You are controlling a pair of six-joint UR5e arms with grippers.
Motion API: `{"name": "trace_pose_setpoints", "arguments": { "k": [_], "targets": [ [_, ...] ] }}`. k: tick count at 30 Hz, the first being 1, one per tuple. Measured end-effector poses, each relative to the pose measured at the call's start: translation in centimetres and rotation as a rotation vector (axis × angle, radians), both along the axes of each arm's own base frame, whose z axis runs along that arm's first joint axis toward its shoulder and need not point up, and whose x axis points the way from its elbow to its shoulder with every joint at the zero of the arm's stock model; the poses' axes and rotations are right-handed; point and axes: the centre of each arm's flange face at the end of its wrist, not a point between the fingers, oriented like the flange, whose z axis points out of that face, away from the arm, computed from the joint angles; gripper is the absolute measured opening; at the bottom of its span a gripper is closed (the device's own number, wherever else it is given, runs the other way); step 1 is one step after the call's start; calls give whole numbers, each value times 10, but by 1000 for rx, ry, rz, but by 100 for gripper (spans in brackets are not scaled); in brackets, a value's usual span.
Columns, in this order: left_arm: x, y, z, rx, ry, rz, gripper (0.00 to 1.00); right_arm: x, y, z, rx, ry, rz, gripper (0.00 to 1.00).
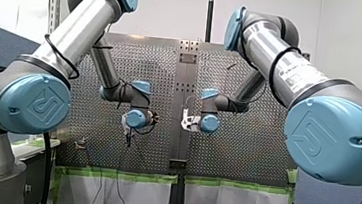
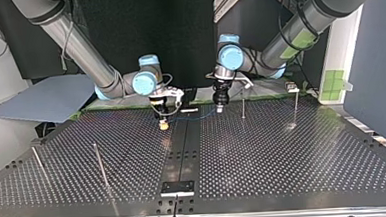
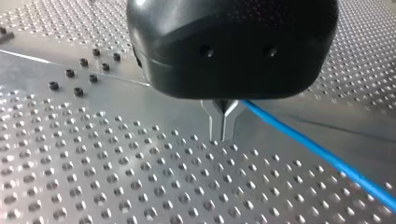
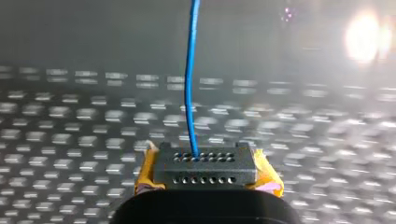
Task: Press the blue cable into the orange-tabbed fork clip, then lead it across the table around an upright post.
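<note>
my left pincer [image 3: 223, 128] clenches the blue cable [image 3: 317, 151], which trails toward 4 o'clock; my right pincer [image 4: 205, 163] grasps it too, likely to hold it taut over the counter [image 3: 116, 177].

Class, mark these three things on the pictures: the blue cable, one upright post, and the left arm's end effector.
blue cable [image 3: 317, 150]: left wrist view, middle of its visible run.
upright post [image 2: 101, 165]: top view, middle of its shaft.
left end effector [image 3: 223, 136]: left wrist view, between its metal fingertips.
</note>
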Motion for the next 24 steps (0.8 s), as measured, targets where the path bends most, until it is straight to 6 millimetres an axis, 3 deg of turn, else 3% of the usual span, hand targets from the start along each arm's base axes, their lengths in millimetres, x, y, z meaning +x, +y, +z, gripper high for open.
{"name": "trace_pose_setpoints", "arguments": {
  "k": [5,13,24],
  "targets": [
    [0,-7,17,-13,-18,-9,0,0,0,37,-28,-20,-1,0],
    [-1,-14,46,-42,-50,-20,0,1,3,73,-53,-37,0,0],
    [-2,-16,71,-59,-73,-25,0,2,9,120,-100,-66,4,0]
  ]
}}
